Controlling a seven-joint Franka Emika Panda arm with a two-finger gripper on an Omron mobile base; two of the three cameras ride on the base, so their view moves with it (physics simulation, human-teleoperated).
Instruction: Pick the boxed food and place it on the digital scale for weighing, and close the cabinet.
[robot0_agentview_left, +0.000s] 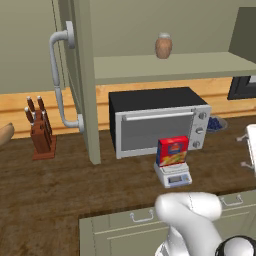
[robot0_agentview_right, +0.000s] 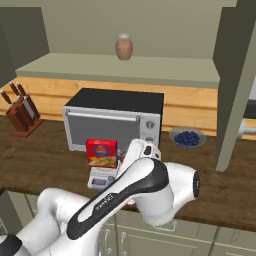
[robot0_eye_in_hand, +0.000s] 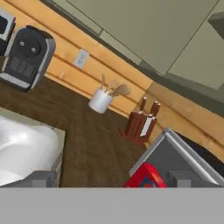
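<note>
The boxed food (robot0_agentview_left: 172, 151) stands upright on the digital scale (robot0_agentview_left: 173, 175), in front of the oven; it has a red top and a yellow lower front. In the right base view the boxed food (robot0_agentview_right: 101, 152) and the scale (robot0_agentview_right: 102, 179) sit just left of my white hand. My gripper (robot0_eye_in_hand: 113, 180) is open, its fingertips wide apart and holding nothing. The box's red top (robot0_eye_in_hand: 146, 177) shows beyond them. The cabinet stands open: its left door (robot0_agentview_left: 84, 75) with a curved grey handle (robot0_agentview_left: 57, 75) swings out, and its right door (robot0_agentview_right: 233, 85) does too.
A brown jar (robot0_agentview_left: 163, 46) sits on the cabinet shelf above the black-and-silver oven (robot0_agentview_left: 157, 120). A knife block (robot0_agentview_left: 40, 132) stands at the left and a bowl of blueberries (robot0_agentview_right: 187, 137) right of the oven. A utensil holder (robot0_eye_in_hand: 101, 99) and coffee machine (robot0_eye_in_hand: 26, 57) lie farther left.
</note>
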